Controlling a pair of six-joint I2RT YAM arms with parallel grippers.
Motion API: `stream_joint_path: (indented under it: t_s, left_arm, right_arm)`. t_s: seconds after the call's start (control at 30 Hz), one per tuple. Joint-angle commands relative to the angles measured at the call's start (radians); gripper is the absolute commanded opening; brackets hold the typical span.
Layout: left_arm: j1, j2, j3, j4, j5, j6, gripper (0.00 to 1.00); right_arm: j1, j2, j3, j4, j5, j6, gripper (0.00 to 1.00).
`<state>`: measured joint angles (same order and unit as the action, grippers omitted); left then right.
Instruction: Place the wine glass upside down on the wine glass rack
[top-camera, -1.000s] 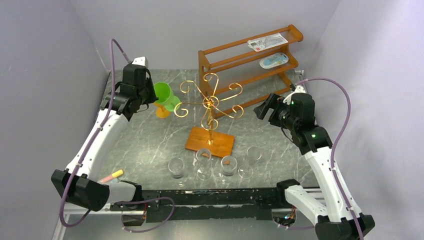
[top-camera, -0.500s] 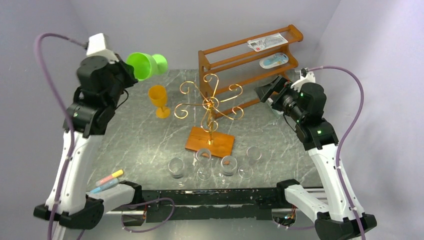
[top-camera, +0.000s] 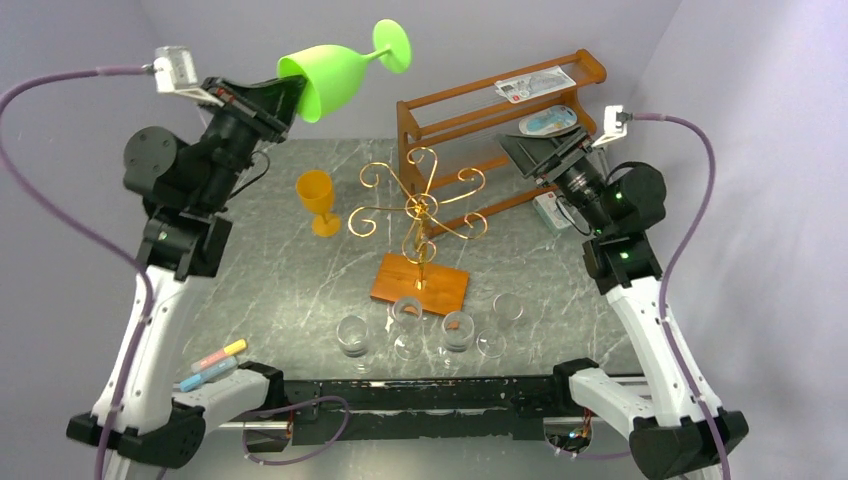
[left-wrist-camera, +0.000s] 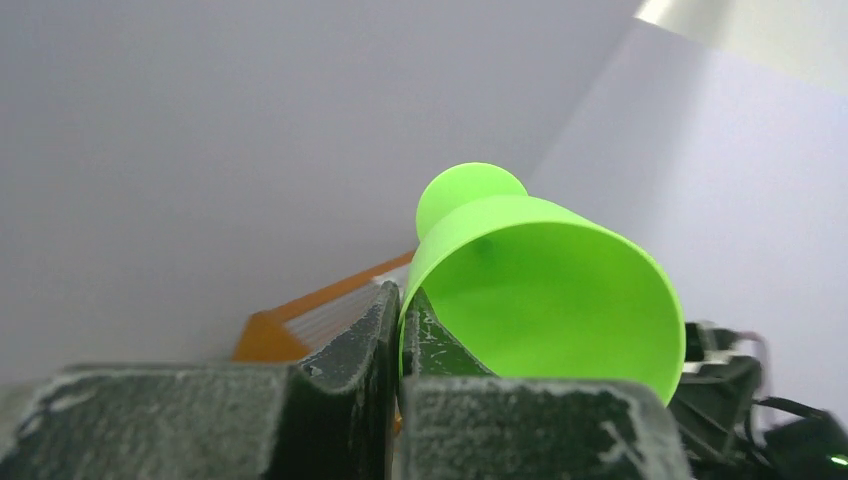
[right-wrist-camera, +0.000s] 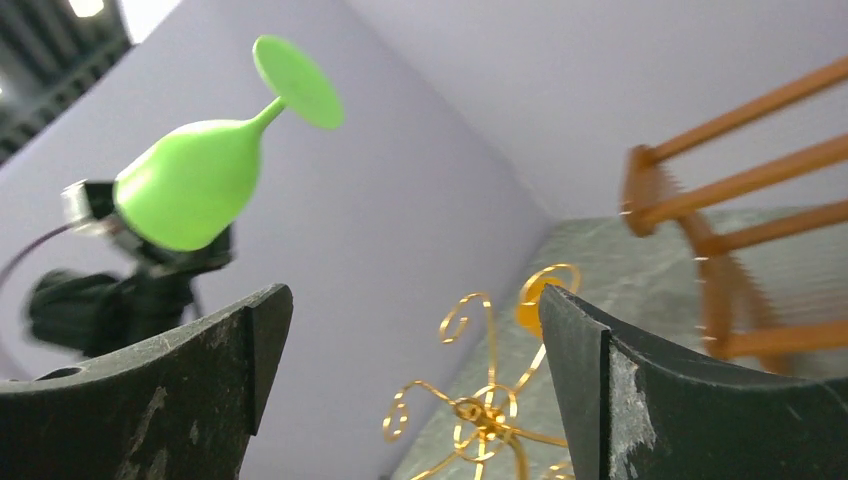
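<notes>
The bench (top-camera: 300, 290) fills the middle of the frame, with the wine glass rack (top-camera: 420, 210) at its centre. At upper left the left arm (top-camera: 190, 170) reaches high, its jaws clamped on the rim of the green wine glass (top-camera: 335, 75), which lies near-sideways well above the rack. At right, the jaws of the right arm (top-camera: 625, 230) stand wide apart and empty. Such a thin rim pinch could slip or pivot while inverting, and the foot might snag a scroll.

— We see white shells and black joints on the left arm (top-camera: 150, 335) and right arm (top-camera: 655, 340); purple cables (top-camera: 60, 85) trail from both wrists.
— We also note dark, scuffed fingers (right-wrist-camera: 190, 390); one small green light (top-camera: 626, 254) too.
</notes>
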<state>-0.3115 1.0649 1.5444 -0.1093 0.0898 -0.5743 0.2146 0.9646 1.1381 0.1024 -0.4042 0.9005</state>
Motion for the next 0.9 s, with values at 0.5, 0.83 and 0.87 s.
stream_joint_path:
  t_s: [0.5,0.83,0.87]
  left_arm:
    - [-0.357,0.208,-0.215,0.774,0.005,-0.111,0.05]
    - [-0.418,0.183,-0.329,0.933,0.006,-0.102,0.05]
    - [-0.422,0.184,-0.333,0.944,0.007,-0.101,0.05]
  right_arm:
    - [0.428,0.039,-0.123,0.471,0.439,0.251,0.84]
    - [0.43,0.036,-0.065,0.444,0.613,0.315,0.78]
    - [0.43,0.047,-0.061,0.454,0.613,0.319,0.75]
